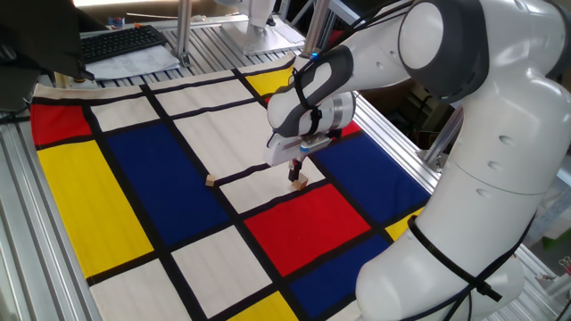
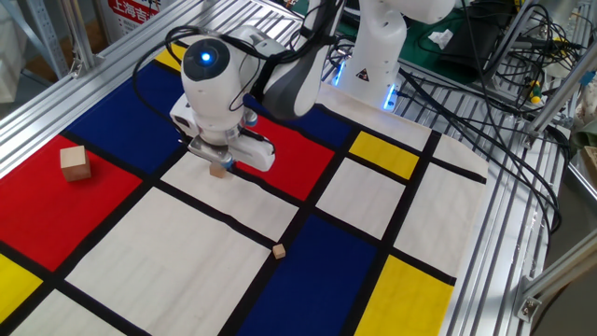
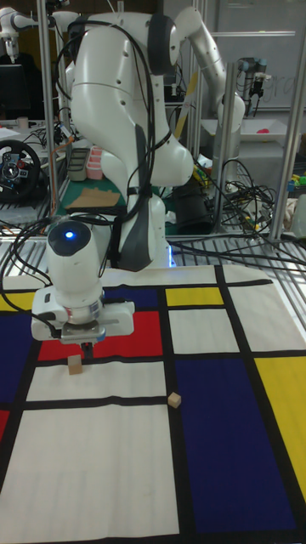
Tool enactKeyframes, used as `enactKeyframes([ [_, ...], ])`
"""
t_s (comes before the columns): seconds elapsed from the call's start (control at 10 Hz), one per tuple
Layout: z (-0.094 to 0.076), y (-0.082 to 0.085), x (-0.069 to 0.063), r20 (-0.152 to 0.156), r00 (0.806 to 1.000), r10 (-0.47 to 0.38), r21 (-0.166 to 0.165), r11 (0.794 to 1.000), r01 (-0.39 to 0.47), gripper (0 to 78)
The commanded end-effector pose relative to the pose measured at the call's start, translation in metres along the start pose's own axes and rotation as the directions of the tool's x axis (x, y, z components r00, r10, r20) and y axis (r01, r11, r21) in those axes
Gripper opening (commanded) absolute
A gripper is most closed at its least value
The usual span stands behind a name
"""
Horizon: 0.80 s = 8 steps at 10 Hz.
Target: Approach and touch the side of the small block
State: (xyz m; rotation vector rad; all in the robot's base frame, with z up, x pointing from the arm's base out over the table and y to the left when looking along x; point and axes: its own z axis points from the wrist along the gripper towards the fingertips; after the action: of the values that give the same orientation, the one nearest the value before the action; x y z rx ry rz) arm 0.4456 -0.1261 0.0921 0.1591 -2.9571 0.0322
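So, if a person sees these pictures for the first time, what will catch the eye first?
First, the big white robot arm bent over the table, its gripper low beside the small block. Then the cloth of red, blue, yellow and white rectangles with black lines. A larger wooden cube sits alone on a red field, and a tiny wooden chip lies at a blue field's edge.

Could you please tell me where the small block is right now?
In the other fixed view, the small block sits on a white panel just below the tool, beside the red square's edge.
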Motion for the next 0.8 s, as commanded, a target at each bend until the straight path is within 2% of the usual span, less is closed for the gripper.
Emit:
enactKeyframes([
  [0.1,0.0049,0.0012,-0.0006,0.002,1.0,0.0,0.004,1.0,0.0,0.0],
  [0.8,0.0097,-0.002,0.0026,0.001,1.0,-0.008,0.019,1.0,0.008,0.0],
])
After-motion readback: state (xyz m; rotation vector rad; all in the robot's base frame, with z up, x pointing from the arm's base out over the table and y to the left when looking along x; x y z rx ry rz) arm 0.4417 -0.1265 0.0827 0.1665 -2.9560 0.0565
